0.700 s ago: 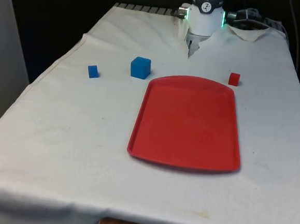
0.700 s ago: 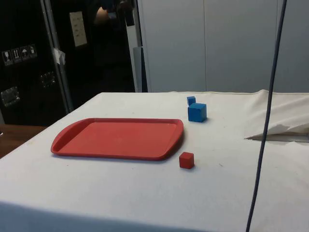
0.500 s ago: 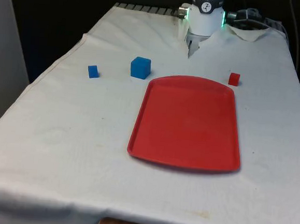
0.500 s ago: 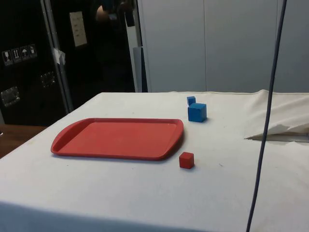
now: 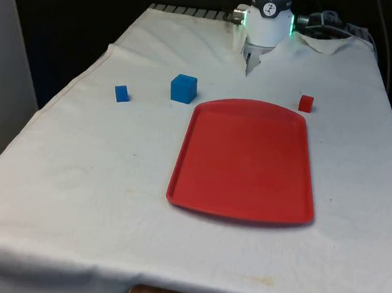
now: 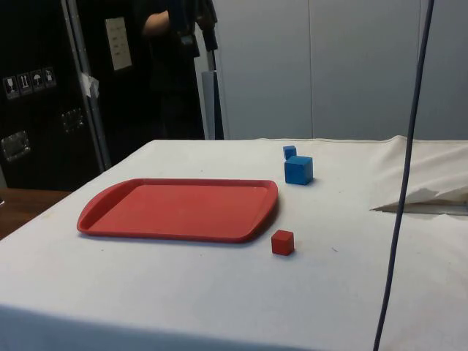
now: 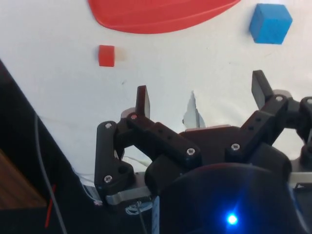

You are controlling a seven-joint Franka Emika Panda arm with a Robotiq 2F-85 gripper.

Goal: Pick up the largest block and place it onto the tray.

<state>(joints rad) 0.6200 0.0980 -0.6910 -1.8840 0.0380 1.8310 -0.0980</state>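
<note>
- While the gripper [image 7: 202,95] hangs high above the white cloth [image 5: 98,179], its 2 fingers [image 7: 142,101] stand wide apart and hold nothing.
- The largest blue block [image 5: 183,88] rests on the cloth just off the red tray [image 5: 246,157], by its far corner on the front view's left.
- A small blue block [image 5: 121,93] sits further toward the front view's left.
- A small red block [image 5: 306,103] lies near the tray's far corner on the front view's right.
- A person [image 6: 172,66] stands behind the table in the side view.

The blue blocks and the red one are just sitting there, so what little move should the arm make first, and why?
Probably swing the gripper over the larger blue block and come down on it. It is the biggest of the three, it sits on the cloth beside the red tray, and the fingers are spread apart with nothing between them.
</note>
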